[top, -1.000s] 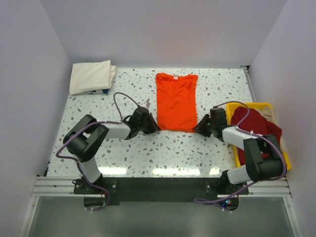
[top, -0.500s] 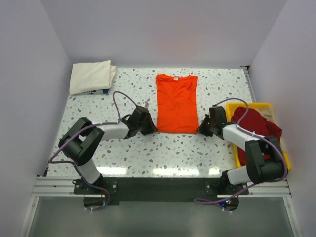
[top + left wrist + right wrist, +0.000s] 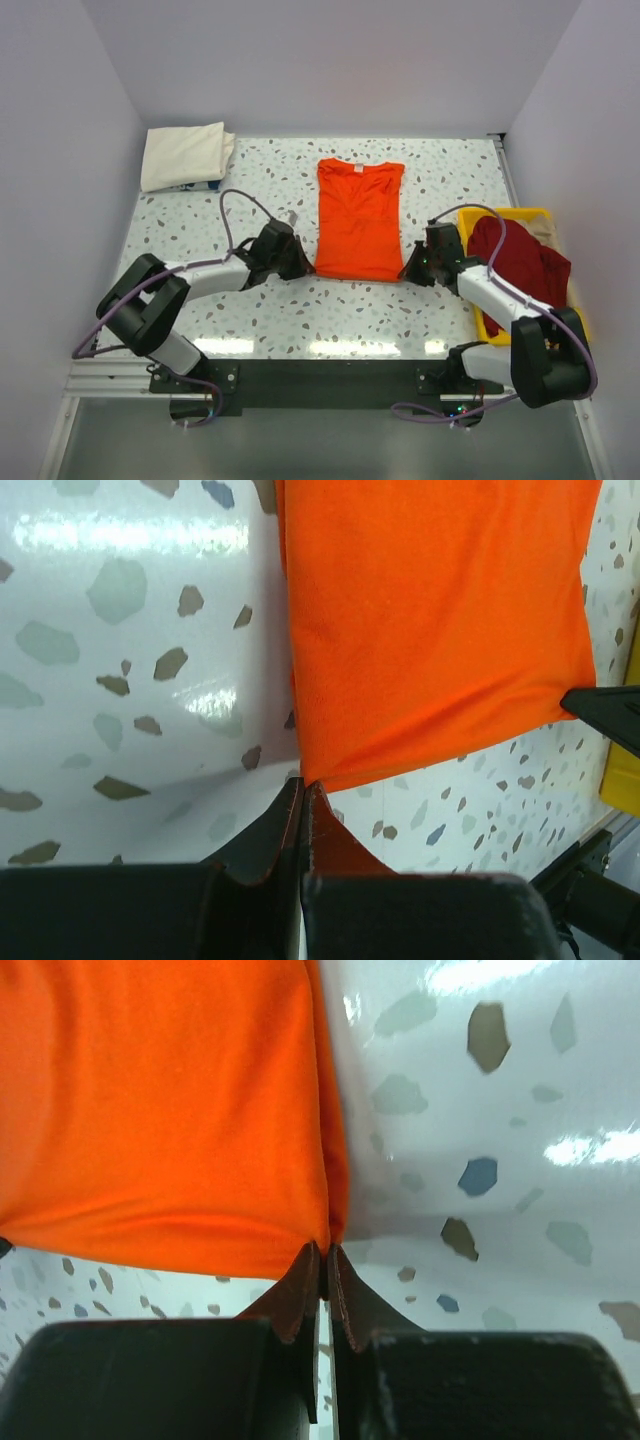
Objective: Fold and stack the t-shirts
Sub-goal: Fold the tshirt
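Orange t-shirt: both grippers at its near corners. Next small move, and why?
Probably pull both corners together away from the collar: the left gripper and right gripper are each shut on a near corner of the orange t-shirt, lying flat.

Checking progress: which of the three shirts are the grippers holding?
The orange shirt mid-table: the left gripper and right gripper each pinch a near corner. The cream shirt lies folded far left; the dark red shirt sits in the yellow tray.
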`<move>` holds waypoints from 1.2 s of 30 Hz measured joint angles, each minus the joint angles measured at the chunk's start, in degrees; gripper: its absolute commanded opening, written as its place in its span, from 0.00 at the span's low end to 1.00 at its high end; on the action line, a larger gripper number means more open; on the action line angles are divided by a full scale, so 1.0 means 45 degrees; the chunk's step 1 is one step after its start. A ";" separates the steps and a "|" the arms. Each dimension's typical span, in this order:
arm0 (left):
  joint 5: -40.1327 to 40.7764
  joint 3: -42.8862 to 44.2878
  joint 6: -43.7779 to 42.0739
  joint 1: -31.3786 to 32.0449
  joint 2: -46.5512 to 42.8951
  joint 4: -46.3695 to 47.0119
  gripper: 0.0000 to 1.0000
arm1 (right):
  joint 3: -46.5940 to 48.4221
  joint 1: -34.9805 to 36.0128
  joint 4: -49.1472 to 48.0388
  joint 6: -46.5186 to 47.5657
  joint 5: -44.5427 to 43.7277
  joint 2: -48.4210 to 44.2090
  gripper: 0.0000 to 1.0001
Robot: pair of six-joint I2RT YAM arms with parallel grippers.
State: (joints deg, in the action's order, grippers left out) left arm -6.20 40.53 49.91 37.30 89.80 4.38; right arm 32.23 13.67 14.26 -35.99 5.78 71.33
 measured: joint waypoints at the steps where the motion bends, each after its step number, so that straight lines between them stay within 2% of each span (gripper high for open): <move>1: -0.0044 -0.0238 0.0000 0.0010 -0.0272 -0.0039 0.00 | -0.0121 0.0121 0.0151 -0.0005 0.0034 -0.0228 0.00; 12: -0.0384 -0.3021 0.0024 0.0845 -0.2735 -0.0738 0.00 | -0.1554 0.2278 0.2040 -0.0597 0.0413 -0.3517 0.00; 13: -0.0442 -0.3147 0.0024 0.0933 -0.2861 -0.0797 0.02 | -0.1671 0.2341 0.2205 -0.0651 0.0495 -0.3730 0.05; 14: -0.0568 -0.3283 0.0024 0.1005 -0.3016 -0.0840 0.09 | -0.1753 0.2370 0.2433 -0.0695 0.0583 -0.3910 0.10; 15: -0.0695 -0.3390 0.0010 0.1054 -0.3186 -0.0899 0.17 | -0.1797 0.2380 0.2686 -0.0763 0.0636 -0.4080 0.24; 16: -0.0787 -0.3468 0.0000 0.1073 -0.3385 -0.0957 0.30 | -0.1812 0.2385 0.2924 -0.0855 0.0651 -0.4255 0.31; 18: -0.0753 -0.3614 0.0015 0.1073 -0.3920 -0.1326 0.42 | -0.1812 0.2375 0.3473 -0.0840 0.0554 -0.4658 0.42; 19: -0.0685 -0.3662 0.0005 0.1049 -0.4250 -0.1554 0.47 | -0.1812 0.2365 0.3793 -0.0869 0.0491 -0.4959 0.43; 22: -0.0617 -0.3687 0.0049 0.1049 -0.4949 -0.1982 0.55 | -0.1812 0.2375 0.4439 -0.1001 0.0379 -0.5639 0.43; 27: -0.0869 -0.3852 0.0209 0.1049 -0.4843 -0.1588 0.55 | -0.2191 0.2375 0.4517 -0.1545 0.0427 -0.5727 0.42; 36: -0.1894 -0.4872 0.1399 0.1049 -0.3759 0.1525 0.45 | -0.3308 0.2370 0.3711 -0.2924 0.0627 -0.6188 0.41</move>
State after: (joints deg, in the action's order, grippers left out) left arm -14.72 18.61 56.21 42.02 72.88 11.25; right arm 17.34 24.34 30.96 -49.15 8.60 43.48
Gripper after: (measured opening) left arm 0.465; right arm 0.414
